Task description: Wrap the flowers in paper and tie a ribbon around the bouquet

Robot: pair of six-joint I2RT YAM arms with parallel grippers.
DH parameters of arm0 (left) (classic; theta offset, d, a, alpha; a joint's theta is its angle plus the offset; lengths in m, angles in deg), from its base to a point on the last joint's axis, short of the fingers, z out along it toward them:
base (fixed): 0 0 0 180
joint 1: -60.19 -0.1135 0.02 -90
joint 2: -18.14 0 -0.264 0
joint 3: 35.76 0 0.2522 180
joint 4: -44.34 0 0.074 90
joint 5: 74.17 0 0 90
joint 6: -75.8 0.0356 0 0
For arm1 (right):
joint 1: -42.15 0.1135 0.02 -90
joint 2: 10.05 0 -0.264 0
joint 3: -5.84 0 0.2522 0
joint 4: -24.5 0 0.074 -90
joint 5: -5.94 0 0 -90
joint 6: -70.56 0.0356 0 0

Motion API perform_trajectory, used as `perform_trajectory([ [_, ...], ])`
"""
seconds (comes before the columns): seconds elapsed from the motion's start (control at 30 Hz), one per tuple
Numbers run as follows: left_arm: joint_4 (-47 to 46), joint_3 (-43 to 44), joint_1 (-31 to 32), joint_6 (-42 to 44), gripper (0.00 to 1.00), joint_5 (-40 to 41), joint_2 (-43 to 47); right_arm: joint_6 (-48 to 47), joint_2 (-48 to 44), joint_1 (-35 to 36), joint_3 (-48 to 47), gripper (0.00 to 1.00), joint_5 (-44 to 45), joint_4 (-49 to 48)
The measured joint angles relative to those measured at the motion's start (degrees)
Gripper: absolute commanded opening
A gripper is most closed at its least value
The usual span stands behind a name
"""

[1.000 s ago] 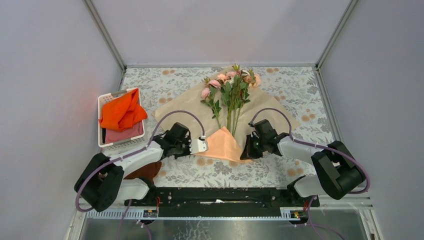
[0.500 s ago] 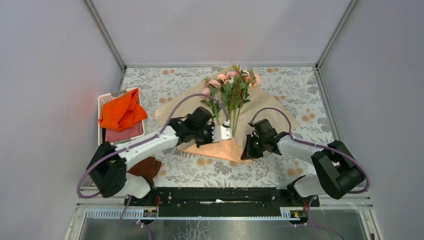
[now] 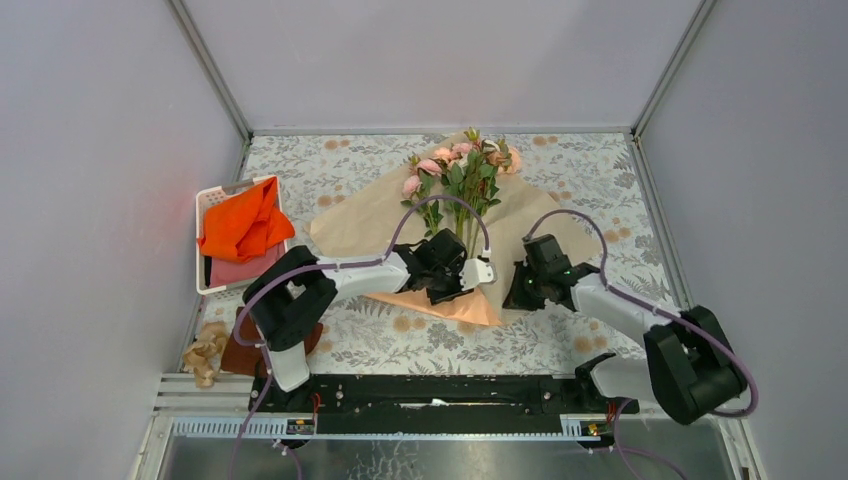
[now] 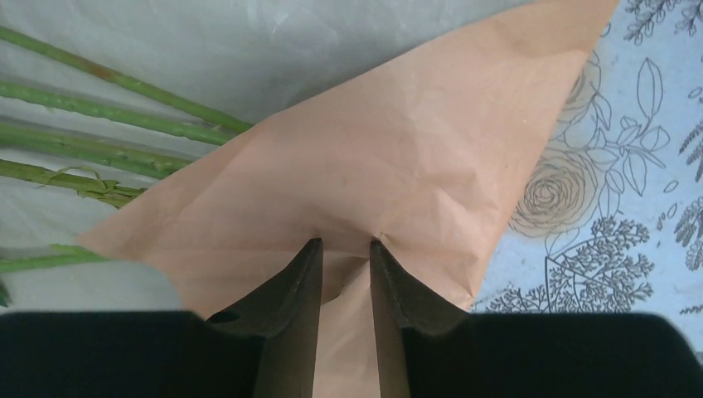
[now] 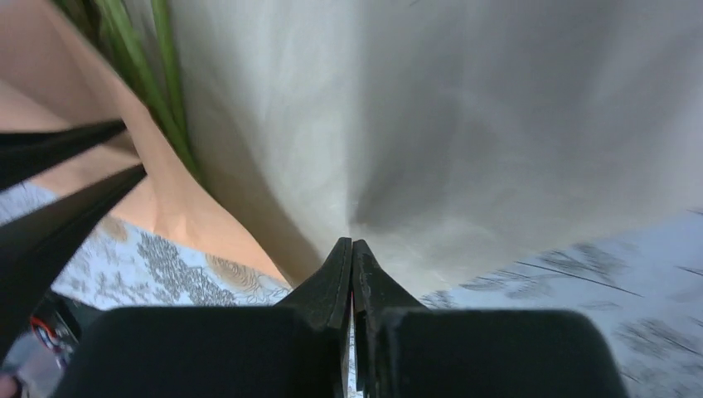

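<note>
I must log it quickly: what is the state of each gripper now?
Left gripper: partly open, the paper between its jaws, not pinched.
Right gripper: shut, holding nothing.

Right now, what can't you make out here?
- Stem ends of the flowers: top view, left hand and folded paper cover them.
- The tan lump, top view, lower left: too small to identify.
</note>
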Motion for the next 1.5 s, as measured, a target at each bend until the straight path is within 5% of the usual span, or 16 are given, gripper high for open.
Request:
perform_trajectory([
  [0.2,-1.75,0.11,-0.04,-1.53,0.34,-0.22,-0.76,2.78,-13.75,-10.84,2.54,0.79,7.85,1.27],
  [0.43,-2.40,-0.17,-0.04,-2.10,0.34,-0.59,-0.74,9.55,-23.41,-22.82,9.22,0.86,13.18,0.92],
  [1.0,-3.26,-0.70,-0.04,-2.08,0.34,-0.96,-0.52,19.02,-8.92,-28.46,12.35,0.66,2.99,-20.57],
  [1.2,-3.23,-0.68,-0.04,-2.10,0.34,-0.96,-0.52,19.43,-8.44,-28.46,14.34,0.42,-0.46,-23.93],
  [1.37,-3.19,-0.61,-0.04,-2.16,0.34,-0.90,-0.52,16.65,-6.91,-28.46,14.36,0.01,-3.21,-22.49],
  [1.5,-3.21,-0.61,-0.07,-2.36,0.34,-0.90,-0.52,11.76,-7.72,-28.46,11.54,0.00,-3.41,-17.70],
])
